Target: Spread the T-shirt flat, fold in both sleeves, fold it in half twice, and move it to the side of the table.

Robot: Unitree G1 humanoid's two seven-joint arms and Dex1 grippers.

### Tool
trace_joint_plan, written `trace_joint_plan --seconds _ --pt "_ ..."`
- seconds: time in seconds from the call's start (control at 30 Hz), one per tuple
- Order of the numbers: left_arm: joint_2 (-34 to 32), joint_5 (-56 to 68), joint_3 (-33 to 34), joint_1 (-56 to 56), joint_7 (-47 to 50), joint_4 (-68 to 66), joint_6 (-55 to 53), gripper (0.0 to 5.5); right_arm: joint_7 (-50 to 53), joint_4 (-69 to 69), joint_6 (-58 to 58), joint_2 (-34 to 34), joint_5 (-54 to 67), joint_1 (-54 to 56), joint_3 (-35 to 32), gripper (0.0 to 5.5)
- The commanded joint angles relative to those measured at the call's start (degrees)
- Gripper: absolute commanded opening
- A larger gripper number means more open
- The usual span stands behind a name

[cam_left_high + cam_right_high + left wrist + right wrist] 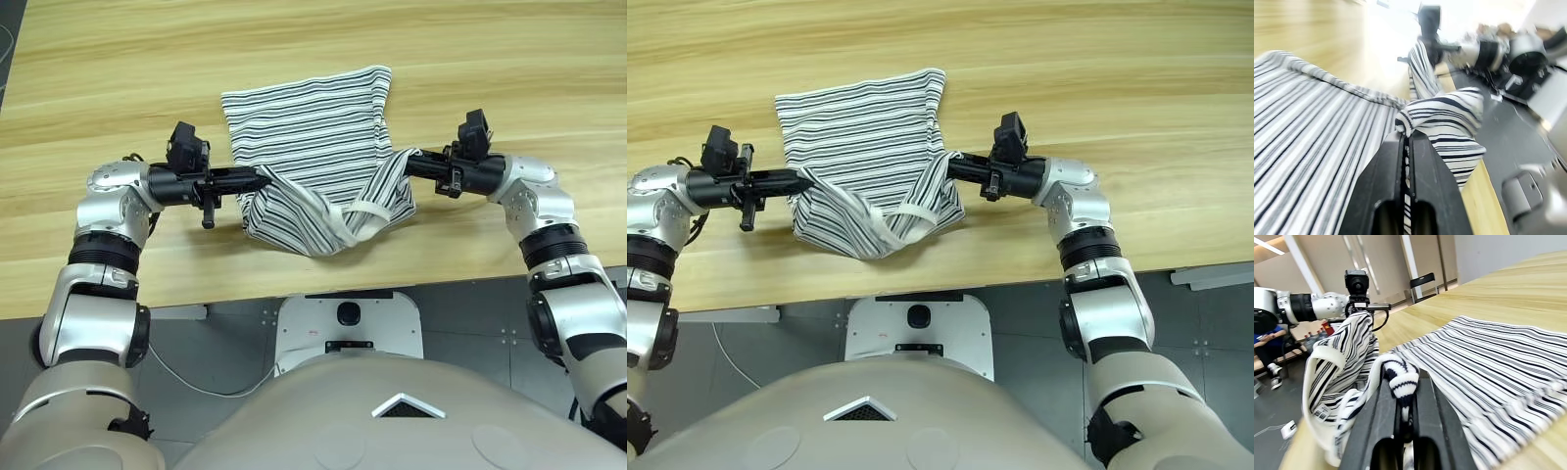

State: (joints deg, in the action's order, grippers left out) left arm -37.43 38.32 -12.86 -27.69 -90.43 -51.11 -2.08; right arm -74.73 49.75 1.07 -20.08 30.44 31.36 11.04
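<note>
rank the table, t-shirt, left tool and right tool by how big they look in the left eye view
1. table
2. T-shirt
3. left tool and right tool: they look alike, so no order between them

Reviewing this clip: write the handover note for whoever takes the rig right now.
Left gripper: shut, pinching the near-left edge of the black-and-white striped fabric T-shirt.
Right gripper: shut on the shirt's near-right edge.
Shirt: far part lies flat on the light wooden table; near part is lifted between the grippers and sags, white collar band hanging in the sagging part.
Done: shirt grasped at both sides; whether the sleeves are folded in cannot be told.
Left: probably lay the lifted half over the flat part, fold again, move it to the table's side.
</note>
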Motion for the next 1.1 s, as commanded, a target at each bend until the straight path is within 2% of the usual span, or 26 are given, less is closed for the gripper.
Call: trace_joint_plan --seconds 0.03,0.27,0.4,0.6,0.73,0.8,1.1 --pt "2.56 -2.74 6.71 -5.36 1.71 -9.62 0.4 0.11 5.93 8.14 3.41 2.93 -4.75 5.9 -3.68 0.1" --pt "5.22 -3.71 17.87 -7.53 3.59 -14.21 1.98 0.11 12.85 13.74 7.44 7.22 -8.17 12.84 -10.0 0.1" --pt "6.37 -4.69 22.41 -9.24 6.33 -15.73 2.41 0.11 18.05 15.9 8.13 8.97 -11.06 16.72 -11.48 0.1" --pt "7.93 -10.32 24.89 -11.03 19.99 -19.43 5.8 0.11 30.07 20.84 7.93 11.66 -19.2 18.82 -9.69 0.1" --pt "9.37 -14.82 24.24 -11.02 26.24 -20.3 6.37 0.11 39.69 23.75 5.71 13.36 -22.21 20.56 -10.88 0.1" --pt "10.07 -17.24 24.18 -11.34 32.94 -21.29 6.85 0.11 44.41 25.16 4.58 14.25 -23.39 21.15 -11.58 0.1" --pt "12.98 -16.72 31.37 -14.61 52.0 -23.29 4.73 0.11 53.01 26.95 1.53 17.85 -20.46 23.61 -21.24 0.1"
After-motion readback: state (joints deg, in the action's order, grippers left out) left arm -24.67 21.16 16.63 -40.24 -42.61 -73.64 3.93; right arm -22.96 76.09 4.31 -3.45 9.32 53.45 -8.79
